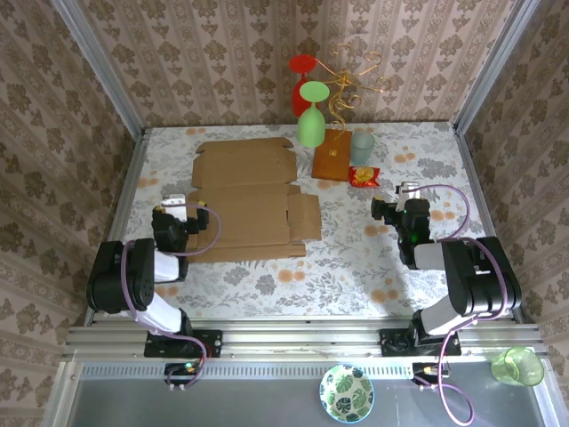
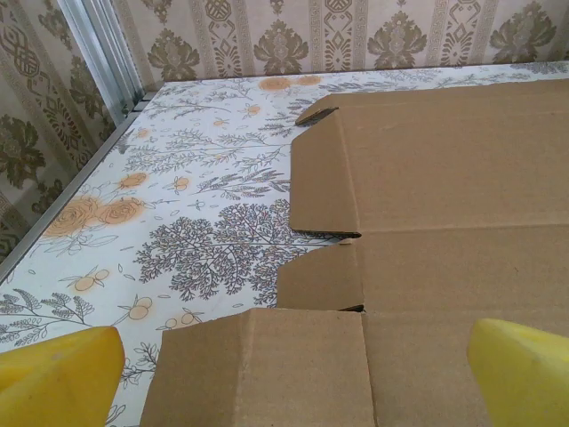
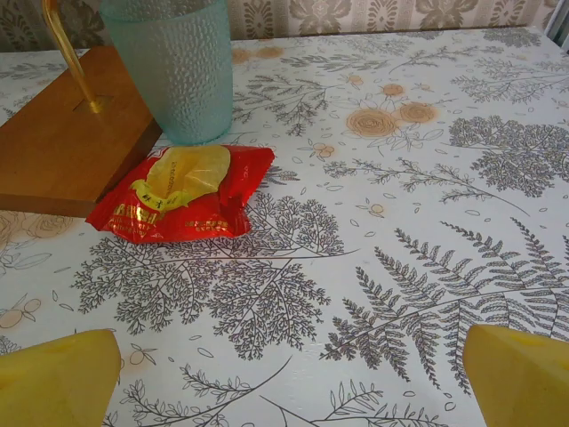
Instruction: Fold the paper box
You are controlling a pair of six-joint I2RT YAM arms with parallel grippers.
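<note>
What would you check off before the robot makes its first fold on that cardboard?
1. Left end effector open: ok.
2. Right end effector open, nothing between its fingers: ok.
3. Paper box lying flat and unfolded on the table: ok.
4. Box's left edge within the left end effector's span: ok, in the left wrist view cardboard lies between its fingers.
5. Box clear of the wooden base of the rack: cannot tell; they lie close together at the box's far right corner.
6. Red snack packet and cup away from the box: ok, both sit to its right, in front of the right end effector.
</note>
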